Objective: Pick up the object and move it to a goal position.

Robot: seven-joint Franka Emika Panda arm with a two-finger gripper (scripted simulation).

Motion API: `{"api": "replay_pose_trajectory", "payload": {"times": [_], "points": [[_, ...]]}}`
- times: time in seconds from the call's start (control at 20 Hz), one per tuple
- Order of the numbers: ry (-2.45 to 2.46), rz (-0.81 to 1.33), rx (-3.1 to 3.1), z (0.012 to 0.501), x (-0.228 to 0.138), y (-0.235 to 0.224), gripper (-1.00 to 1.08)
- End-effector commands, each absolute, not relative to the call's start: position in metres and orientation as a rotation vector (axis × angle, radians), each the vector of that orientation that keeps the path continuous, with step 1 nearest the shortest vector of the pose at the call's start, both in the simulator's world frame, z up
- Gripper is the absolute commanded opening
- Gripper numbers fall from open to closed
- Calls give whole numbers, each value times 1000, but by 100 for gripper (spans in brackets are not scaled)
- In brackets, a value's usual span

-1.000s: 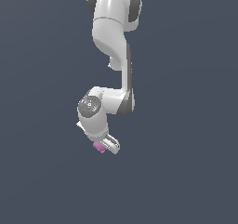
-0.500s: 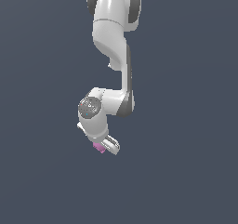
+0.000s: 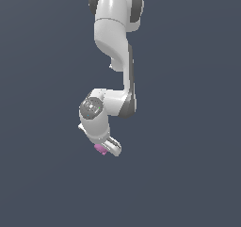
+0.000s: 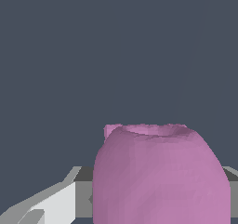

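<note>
The object (image 3: pixel 99 149) is a small pink-purple lumpy blob sitting at the tip of the white arm, low in the exterior view. My gripper (image 3: pixel 109 148) is shut on it, and only a small part of the blob shows beside the white fingers. In the wrist view the object (image 4: pixel 160 176) fills the lower middle, with its hollow rim facing away from the camera. One grey-white finger (image 4: pixel 51 204) shows on one side of it, and a sliver of the other finger (image 4: pixel 232 173) shows on the other side.
The white arm (image 3: pixel 115 47) reaches down from the top of the exterior view and bends at an elbow (image 3: pixel 124 103) above the gripper. All around is plain dark grey-blue background. No goal marker shows.
</note>
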State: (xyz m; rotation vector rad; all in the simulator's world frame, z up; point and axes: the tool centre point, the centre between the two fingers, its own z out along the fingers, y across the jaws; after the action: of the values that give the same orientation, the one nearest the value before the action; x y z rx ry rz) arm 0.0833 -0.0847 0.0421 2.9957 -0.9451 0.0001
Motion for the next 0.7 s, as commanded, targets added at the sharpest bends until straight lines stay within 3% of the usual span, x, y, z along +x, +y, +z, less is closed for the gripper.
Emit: {"api": "replay_pose_trajectory", "payload": {"times": [0.0, 0.65], "points": [[-958, 5, 2992, 48, 83, -82, -100], [-1164, 55, 2918, 133, 76, -47, -100]]}}
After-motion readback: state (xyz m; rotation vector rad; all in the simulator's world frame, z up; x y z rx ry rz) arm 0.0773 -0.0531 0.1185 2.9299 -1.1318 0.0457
